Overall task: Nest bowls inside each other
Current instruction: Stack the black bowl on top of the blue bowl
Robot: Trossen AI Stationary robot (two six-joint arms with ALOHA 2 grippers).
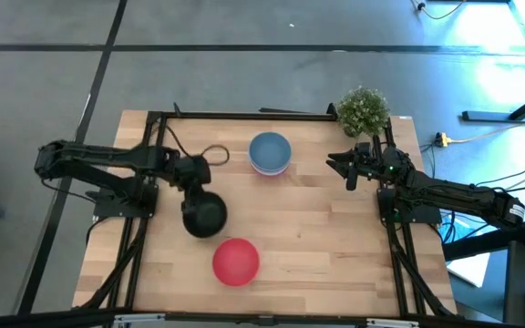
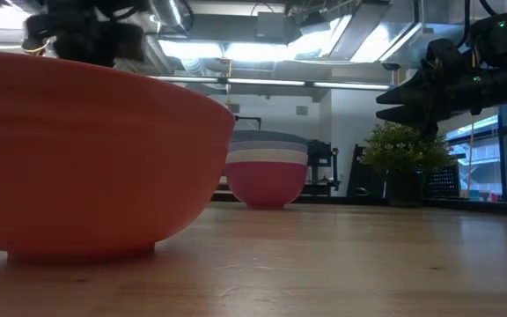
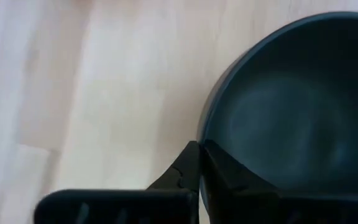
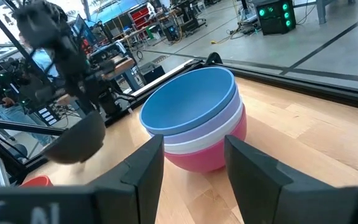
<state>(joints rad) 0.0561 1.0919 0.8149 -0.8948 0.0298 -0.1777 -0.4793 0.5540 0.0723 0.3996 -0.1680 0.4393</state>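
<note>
Nearest the low camera sits one red-orange bowl (image 2: pixel 86 158), upright on the table (image 2: pixel 368 264) and filling the left of that view; from above it lies near the front edge, alone.

Left gripper (image 3: pixel 199 163): fingers closed together on the rim of one black bowl (image 3: pixel 291 106), one finger inside the wall and one outside. From above, this bowl (image 1: pixel 204 215) shows left of centre, just behind the red-orange bowl (image 1: pixel 236 261) and apart from it. The right wrist view shows the black bowl (image 4: pixel 76 142) tilted and raised off the wood, hanging from the left arm.

Right gripper (image 1: pixel 343 166): fingers spread apart, nothing between them, held above the table near the right rear, pointing toward the stack. The right wrist view shows its two dark fingers (image 4: pixel 145 168) framing the stack without touching it.

Stack (image 1: pixel 269 153): four bowls nested, standing at the rear centre of the table. Counted from the top: one blue bowl (image 4: pixel 188 102), one lavender bowl (image 4: pixel 219 127), one white bowl (image 4: pixel 229 135), one crimson-pink bowl (image 4: pixel 213 155) at the bottom, resting on the wood.

Bowl count: six in all, four nested, one held, one loose.

One green potted plant (image 1: pixel 364 110) stands at the right rear corner, beside the right arm.
</note>
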